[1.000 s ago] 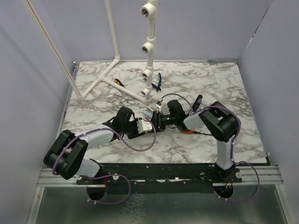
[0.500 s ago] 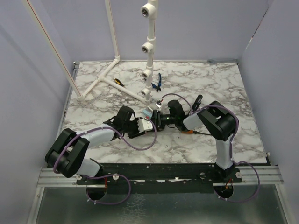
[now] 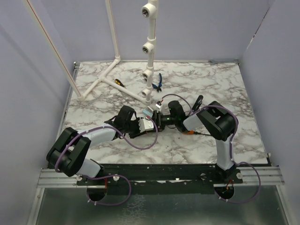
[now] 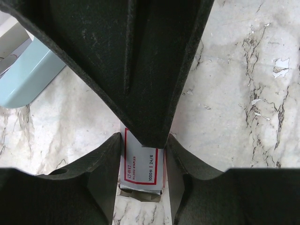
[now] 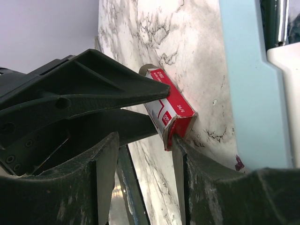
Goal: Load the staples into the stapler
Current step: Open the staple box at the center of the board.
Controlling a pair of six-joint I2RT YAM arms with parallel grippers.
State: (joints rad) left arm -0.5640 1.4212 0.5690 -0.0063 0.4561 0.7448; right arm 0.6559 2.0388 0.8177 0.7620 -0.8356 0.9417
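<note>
**Box of staples pinched just beside the teal bar**

The left gripper [image 4: 142,152] pinches the box of staples [image 4: 140,168], which is white with a red-framed label, with a finger against each side. The box sits just beside the pale teal bar [image 5: 251,84], on the side nearer the arm bases and low over the marble table [image 3: 211,84]. The right gripper [image 5: 144,140] is also just beside the bar. Its fingers stand apart around the box's end, with one tip at the box's corner. Whether they press on the box cannot be told.
</note>
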